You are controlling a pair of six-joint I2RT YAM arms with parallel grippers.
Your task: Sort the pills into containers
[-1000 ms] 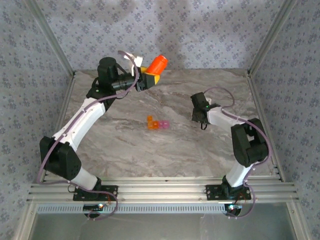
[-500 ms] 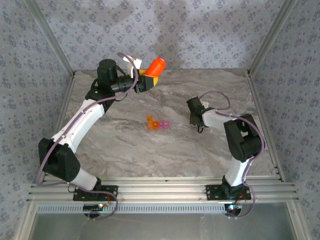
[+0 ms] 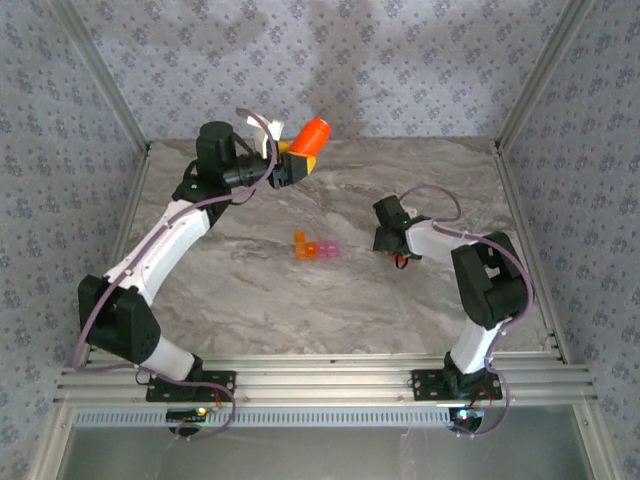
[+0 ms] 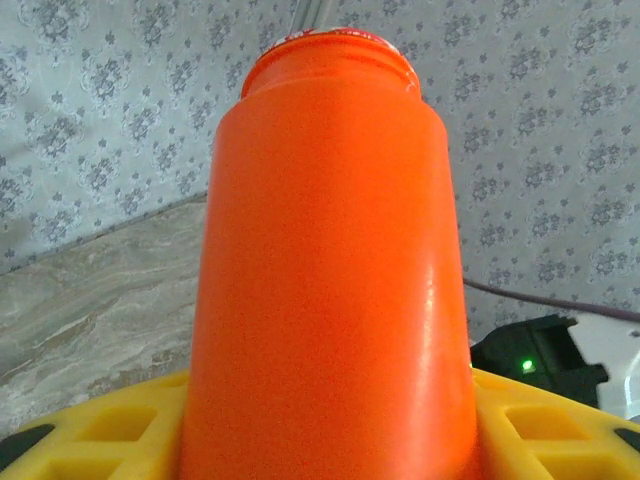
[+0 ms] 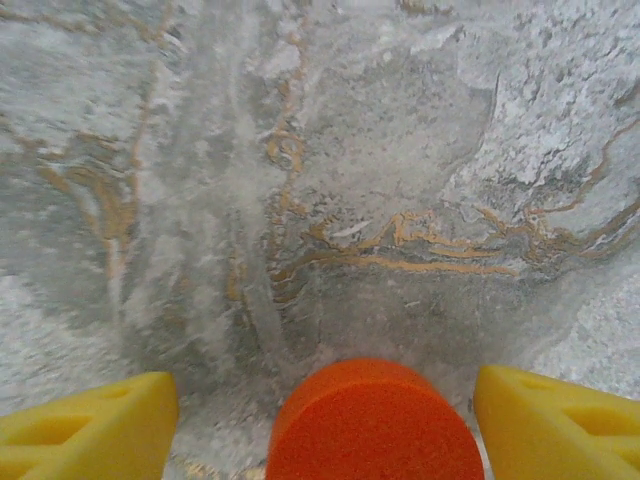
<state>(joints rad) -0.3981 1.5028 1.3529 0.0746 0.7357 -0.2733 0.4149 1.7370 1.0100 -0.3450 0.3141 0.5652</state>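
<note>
left gripper | we see it clamped on the orange bottle, raised; right gripper | fingers apart, orange cap between them, touching neither; containers | mid-table, between both arms

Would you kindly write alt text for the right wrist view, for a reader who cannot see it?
A round orange cap sits at the bottom centre, between the two yellow fingertips of the open right gripper. Above it spreads the grey marble-patterned table with tan veins.
</note>
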